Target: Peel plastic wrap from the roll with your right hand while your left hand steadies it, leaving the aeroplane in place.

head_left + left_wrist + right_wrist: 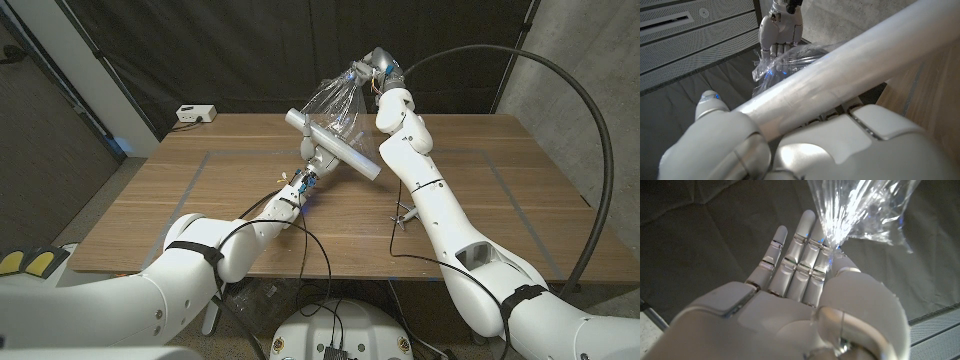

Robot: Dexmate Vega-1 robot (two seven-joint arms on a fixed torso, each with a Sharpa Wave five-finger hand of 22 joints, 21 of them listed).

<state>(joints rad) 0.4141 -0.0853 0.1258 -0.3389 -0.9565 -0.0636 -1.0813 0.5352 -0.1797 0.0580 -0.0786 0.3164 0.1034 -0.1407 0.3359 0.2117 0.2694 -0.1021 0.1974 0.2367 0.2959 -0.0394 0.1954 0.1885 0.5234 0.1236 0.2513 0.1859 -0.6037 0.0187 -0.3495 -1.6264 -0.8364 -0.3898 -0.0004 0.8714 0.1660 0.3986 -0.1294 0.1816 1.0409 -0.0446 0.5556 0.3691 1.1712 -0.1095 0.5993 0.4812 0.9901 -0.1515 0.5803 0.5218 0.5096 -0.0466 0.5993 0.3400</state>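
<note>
Wooden surface with a faint taped rectangle outline, small metal aeroplane resting on it near the robot's right arm, white power strip at the far left corner, dark curtain behind

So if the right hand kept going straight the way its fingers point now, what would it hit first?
Probably nothing soon: the right hand, pinching the plastic wrap, points away from the roll toward the dark curtain; depth is unclear.

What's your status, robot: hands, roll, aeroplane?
Left hand grips roll, lifted. Right hand pinches wrap, pulled out. Aeroplane on table, untouched.
</note>
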